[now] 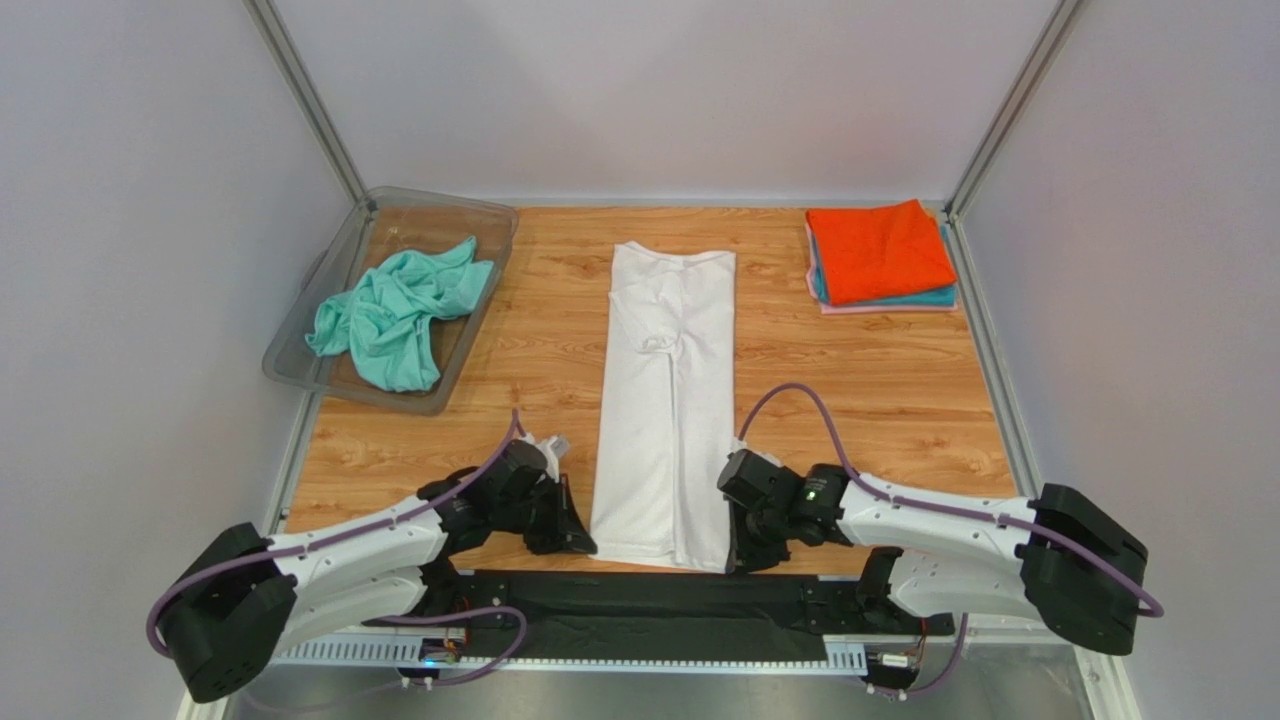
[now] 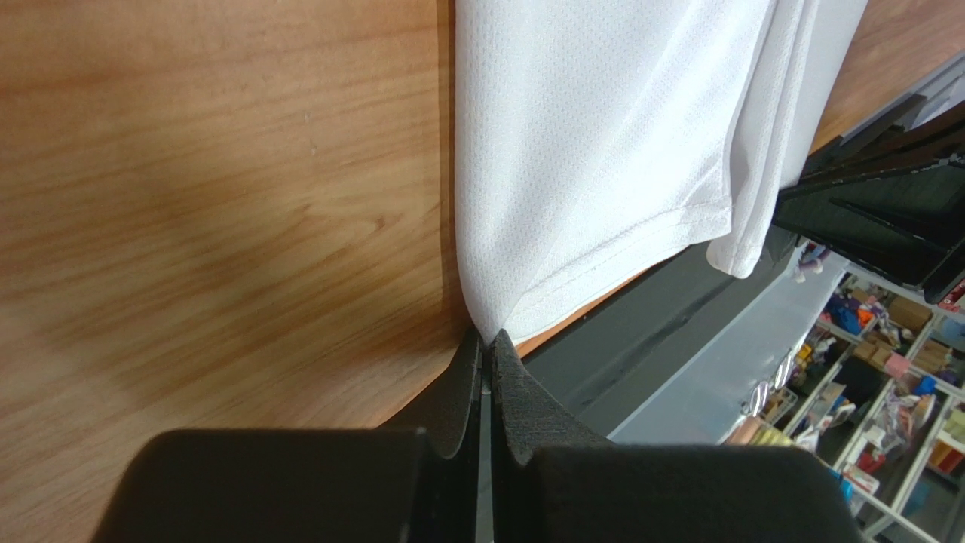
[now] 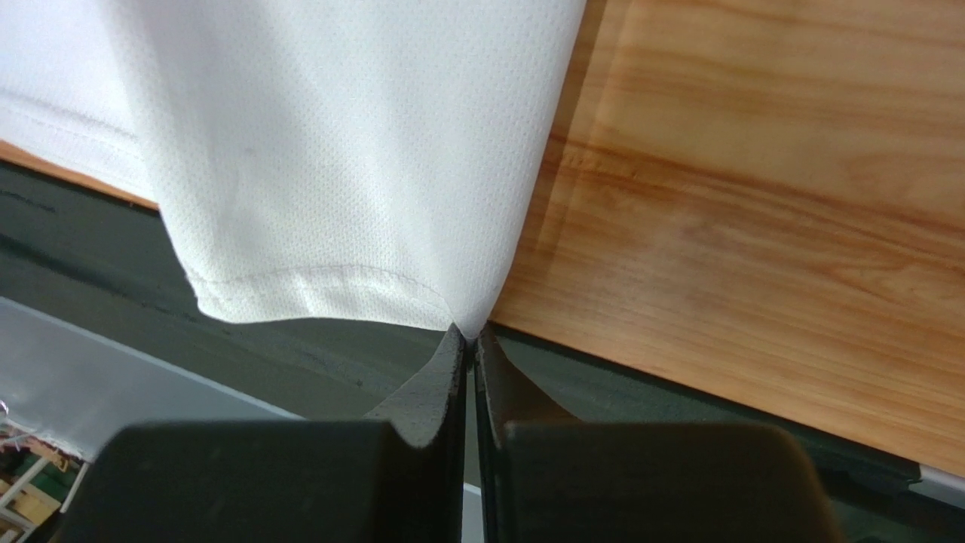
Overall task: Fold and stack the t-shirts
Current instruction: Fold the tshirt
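Note:
A white t-shirt lies down the middle of the table, folded into a long narrow strip with its hem toward me. My left gripper is shut on the hem's near-left corner; the cloth fans out from the tips. My right gripper is shut on the near-right corner of the same shirt. A mint-green t-shirt lies crumpled in the clear tray. At the back right, a folded orange t-shirt tops a stack with teal and pink edges beneath.
The clear plastic tray sits at the back left, partly over the table's edge. A black strip runs along the near edge between the arm bases. Metal frame posts rise at both back corners.

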